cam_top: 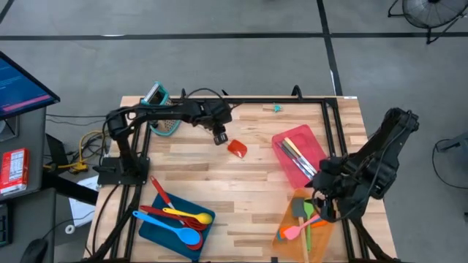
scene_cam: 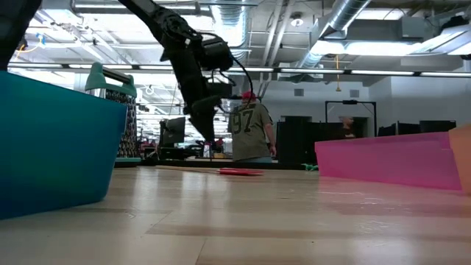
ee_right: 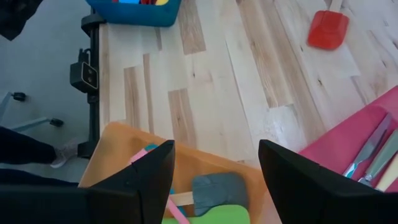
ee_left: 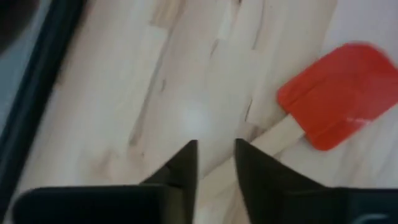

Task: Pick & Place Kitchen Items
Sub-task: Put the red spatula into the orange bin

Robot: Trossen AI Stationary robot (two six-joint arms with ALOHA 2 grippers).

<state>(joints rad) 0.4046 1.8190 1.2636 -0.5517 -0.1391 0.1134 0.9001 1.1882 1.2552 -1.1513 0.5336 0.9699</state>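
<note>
A spatula with a red head point(cam_top: 236, 148) and a pale wooden handle point(ee_left: 283, 132) lies flat on the table's middle; it also shows in the low view point(scene_cam: 239, 171). My left gripper point(ee_left: 214, 158) point(cam_top: 219, 137) hangs just above the handle, fingers pointing down, open by a narrow gap and clear of the wood. My right gripper point(ee_right: 214, 180) point(cam_top: 325, 201) is partly open above the orange tray point(ee_right: 118, 143), which holds a grey spatula point(ee_right: 217, 190) and green and pink utensils.
A blue tray point(cam_top: 157, 226) at the near left holds red, yellow and blue spoons. A pink tray point(cam_top: 287, 139) on the right holds metal utensils. A teal-handled grater point(cam_top: 157, 95) stands at the far left. A person point(scene_cam: 246, 129) stands beyond the table.
</note>
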